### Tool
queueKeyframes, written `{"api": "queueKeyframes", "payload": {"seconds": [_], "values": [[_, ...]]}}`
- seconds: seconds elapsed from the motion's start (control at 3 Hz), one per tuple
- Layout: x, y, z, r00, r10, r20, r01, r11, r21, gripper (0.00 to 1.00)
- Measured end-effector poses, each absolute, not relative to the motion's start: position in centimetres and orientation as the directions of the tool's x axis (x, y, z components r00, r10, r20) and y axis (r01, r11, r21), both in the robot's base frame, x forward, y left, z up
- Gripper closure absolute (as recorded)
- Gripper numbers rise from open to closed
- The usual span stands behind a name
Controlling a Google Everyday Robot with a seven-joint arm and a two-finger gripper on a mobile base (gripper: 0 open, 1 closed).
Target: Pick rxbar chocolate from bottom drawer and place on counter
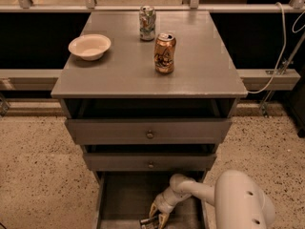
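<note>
cream bowl (89, 46) left | copper can (165, 52) upright right of it | silver-green can (147, 23) upright behind | white cable (281, 56) far right | speckled floor (38, 175) | gripper (156, 219) down in bottom drawer (124, 199)

Two cans (165, 53), one bowl (89, 46), three drawers (149, 133), one arm (190, 190), jaws in bottom drawer (124, 199).

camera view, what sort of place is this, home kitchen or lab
Probably a test lab, not a home: a lone grey wooden drawer cabinet on speckled stone floor, white cable hanging behind, and the robot's gripper down in the open bottom drawer.
</note>
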State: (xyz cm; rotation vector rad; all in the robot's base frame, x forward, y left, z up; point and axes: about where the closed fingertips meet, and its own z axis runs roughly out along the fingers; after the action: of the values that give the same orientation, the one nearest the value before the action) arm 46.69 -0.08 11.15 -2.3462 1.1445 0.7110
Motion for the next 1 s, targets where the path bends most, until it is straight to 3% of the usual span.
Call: {"api": "queueKeyframes", "payload": {"seconds": [1.0], "values": [[46.69,-0.07,11.15,0.527,-0.588,-0.613,-0.810,-0.565,-0.154,1.00]]}}
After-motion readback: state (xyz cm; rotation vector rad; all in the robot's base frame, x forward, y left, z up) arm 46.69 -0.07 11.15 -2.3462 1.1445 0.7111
